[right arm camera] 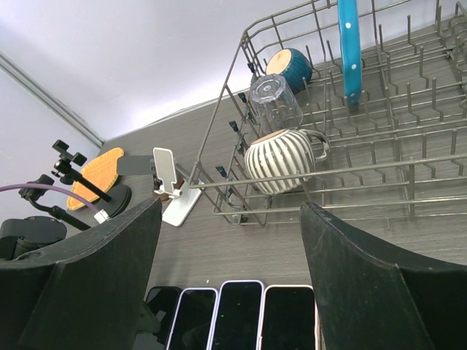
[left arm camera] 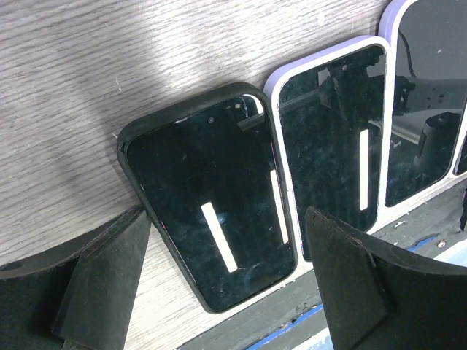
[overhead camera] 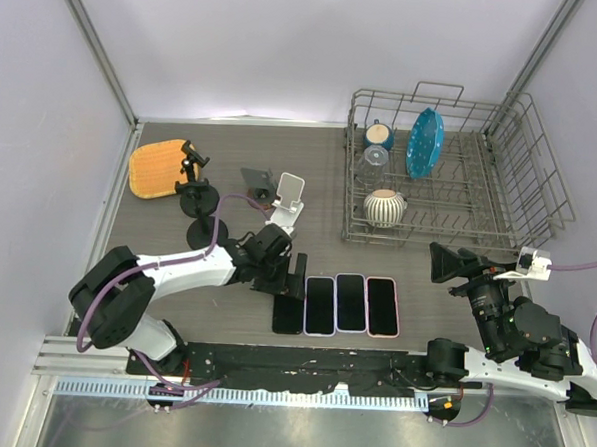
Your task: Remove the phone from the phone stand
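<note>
The fingers (left arm camera: 102,284) of the left gripper (left arm camera: 226,281) stand wide apart and nothing is clamped between them. Directly under the gap lies a black-cased phone (left arm camera: 211,226), flat on the wooden table (left arm camera: 109,73) with the screen up. Just beside it, under the right finger, lies a lilac-cased phone (left arm camera: 332,146), and the edges of the two are almost touching. In the top view these two are the left end of a row of four phones, and the left gripper is low over that end.

Beyond the left gripper, on the side away from the arm bases and clearly apart from its fingers, the white phone stand (overhead camera: 282,215) stands empty. No finger touches it. To the left of the stand are some black tripod holders (overhead camera: 195,183) and an orange mat (overhead camera: 156,168).

The right gripper (right arm camera: 230,284) is also wide open and empty, raised above the table to the right of the row. Ahead of its fingers stands the wire dish rack (right arm camera: 219,138) with a striped mug (right arm camera: 281,160), a glass (right arm camera: 276,100) and a blue plate (right arm camera: 349,44) inside. From here the white phone stand is far ahead and to the left, outside the corner of the rack
</note>
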